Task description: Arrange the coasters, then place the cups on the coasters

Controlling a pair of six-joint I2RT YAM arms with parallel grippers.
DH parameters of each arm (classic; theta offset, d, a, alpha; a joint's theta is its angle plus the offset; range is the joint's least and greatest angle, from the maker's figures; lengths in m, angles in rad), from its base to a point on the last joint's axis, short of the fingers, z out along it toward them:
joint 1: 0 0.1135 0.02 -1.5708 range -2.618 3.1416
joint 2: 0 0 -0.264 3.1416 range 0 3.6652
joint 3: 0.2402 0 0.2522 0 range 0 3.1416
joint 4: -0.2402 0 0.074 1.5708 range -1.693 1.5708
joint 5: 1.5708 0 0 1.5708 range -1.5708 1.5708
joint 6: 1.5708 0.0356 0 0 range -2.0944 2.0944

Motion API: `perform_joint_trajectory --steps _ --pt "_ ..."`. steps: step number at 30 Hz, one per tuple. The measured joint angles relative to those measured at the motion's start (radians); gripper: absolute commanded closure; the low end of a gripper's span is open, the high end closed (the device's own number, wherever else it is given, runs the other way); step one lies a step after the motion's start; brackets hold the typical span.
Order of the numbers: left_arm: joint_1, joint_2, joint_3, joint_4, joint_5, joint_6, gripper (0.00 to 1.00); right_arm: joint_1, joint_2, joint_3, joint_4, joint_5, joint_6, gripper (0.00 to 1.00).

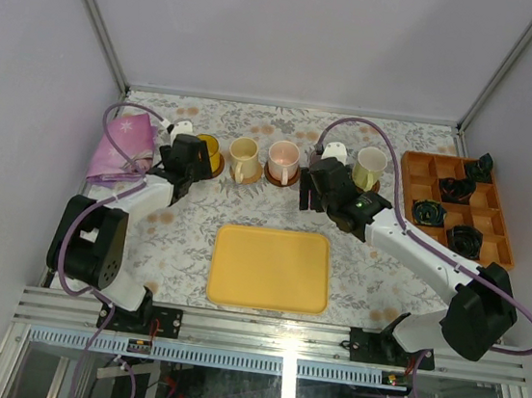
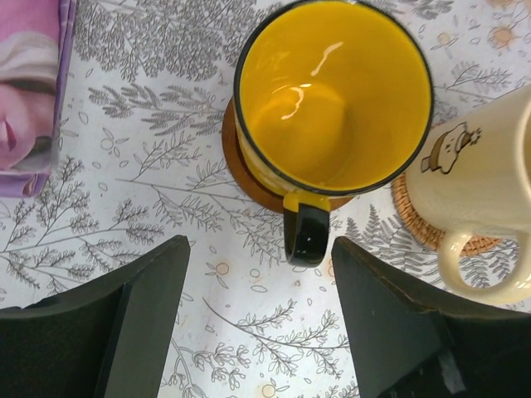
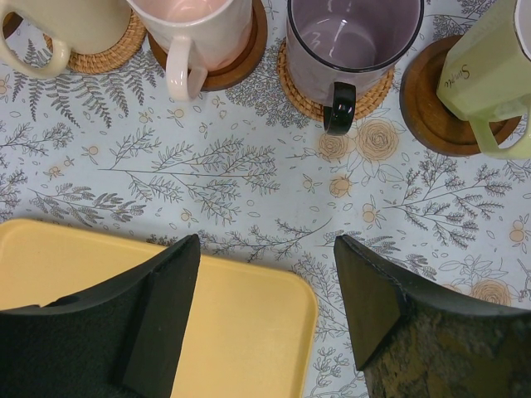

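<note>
**Operator:** What is lying nearest the arm bases?

**Technician:** The yellow tray (image 1: 270, 269) is lying flat on the patterned tablecloth (image 1: 184, 237), between the two arms.

**Operator:** How are the grippers standing?

**Technician:** The left gripper (image 2: 261, 307) is hovering with its jaws apart and is gripping nothing. The black handle (image 2: 305, 234) of the yellow cup (image 2: 332, 91) is pointing toward the gap, just beyond the fingertips and clear of them. The right gripper (image 3: 265, 307) is likewise holding its jaws apart on nothing. It is hanging over the far edge of the tray, short of the cup row.

**Operator:** Where are the cups sitting?

**Technician:** All five are standing upright in one row across the far part of the table, each on a coaster, with handles facing the arms. Reading left to right:
- The yellow cup is resting on coaster 1 (image 2: 241, 170), which is dark brown.
- The cream cup (image 2: 485, 166) is resting on coaster 2 (image 2: 415, 217), which is woven tan.
- The pink cup (image 3: 203, 29) is resting on coaster 3 (image 3: 245, 60), which is dark brown.
- The grey-purple cup (image 3: 353, 33) is resting on coaster 4 (image 3: 303, 91), which is woven tan.
- The pale green cup (image 3: 485, 75) is resting on coaster 5 (image 3: 431, 112), which is dark brown.

**Operator:** What is flanking the row?

**Technician:** A pink cloth (image 1: 122, 147) is lying at the left end, near the yellow cup. An orange compartment box (image 1: 423, 168) is sitting at the right, and small black objects (image 1: 429, 212) are occupying several of its cells.
</note>
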Motion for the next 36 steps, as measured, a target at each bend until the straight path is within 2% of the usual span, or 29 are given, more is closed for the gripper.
perform_joint_trajectory --steps 21,30,34,36 --pt "0.000 -0.008 -0.013 -0.068 -0.053 -0.043 0.29 0.000 -0.003 0.000 0.000 0.000 0.007 0.27" --pt "0.000 -0.117 -0.013 -0.115 0.003 -0.050 0.13 0.000 -0.026 -0.005 0.000 0.034 0.008 0.26" --pt "0.000 -0.211 -0.012 -0.148 0.046 -0.067 0.00 0.000 -0.053 -0.005 0.000 0.109 0.006 0.20" --pt "0.000 -0.260 -0.012 -0.164 0.062 -0.079 0.00 -0.009 -0.074 -0.010 0.000 0.145 0.005 0.16"
